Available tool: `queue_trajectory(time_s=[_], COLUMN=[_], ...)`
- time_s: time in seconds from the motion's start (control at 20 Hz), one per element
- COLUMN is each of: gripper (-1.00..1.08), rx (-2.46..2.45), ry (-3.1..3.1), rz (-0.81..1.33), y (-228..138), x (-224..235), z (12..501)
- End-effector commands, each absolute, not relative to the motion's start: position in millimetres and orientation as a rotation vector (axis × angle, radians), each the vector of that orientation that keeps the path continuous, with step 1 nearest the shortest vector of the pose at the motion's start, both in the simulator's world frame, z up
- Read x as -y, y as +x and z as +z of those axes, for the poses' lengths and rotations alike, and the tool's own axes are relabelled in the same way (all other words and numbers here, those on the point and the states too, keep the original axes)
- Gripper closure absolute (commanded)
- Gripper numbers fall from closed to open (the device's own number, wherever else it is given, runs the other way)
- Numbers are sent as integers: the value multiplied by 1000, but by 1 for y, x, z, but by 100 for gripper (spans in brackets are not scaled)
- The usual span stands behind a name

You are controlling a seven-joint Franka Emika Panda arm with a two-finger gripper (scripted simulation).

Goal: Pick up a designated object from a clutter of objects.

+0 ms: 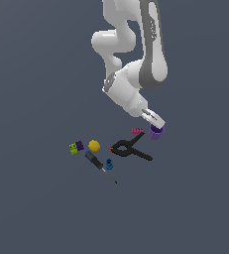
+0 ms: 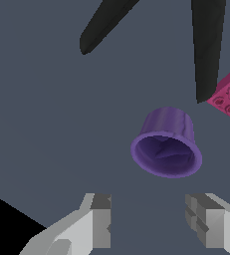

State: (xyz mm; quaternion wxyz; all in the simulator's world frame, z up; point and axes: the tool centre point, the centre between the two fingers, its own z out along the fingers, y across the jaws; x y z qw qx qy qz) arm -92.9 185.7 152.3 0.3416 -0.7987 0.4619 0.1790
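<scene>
The arm is approaching the purple cup (image 1: 155, 132), so the grasp is not yet made. The claw (image 2: 149, 221) is standing spread, holding nothing. The cup is lying just ahead of its fingers (image 2: 100, 224), near the centre of the wrist frame, beside the black clamp (image 1: 131, 149). Next, I think, the claw must advance and close around the rim.
</scene>
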Motion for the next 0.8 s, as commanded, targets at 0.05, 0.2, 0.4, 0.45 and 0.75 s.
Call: queue_trajectory(time_s=[0.05,0.2,0.4,0.45,0.75], gripper=[-20,-20,-20,-20,-20], rx=[-1291,-1367,-1468,-1492,-1604], ry=[-2004,-1942,-1859,-1841,-1750], rz=[497,522,552,558,586], y=[-103,-113,-126,-129,-145], x=[-192,-197,-201,-202,-205], z=[141,131,117,114,100])
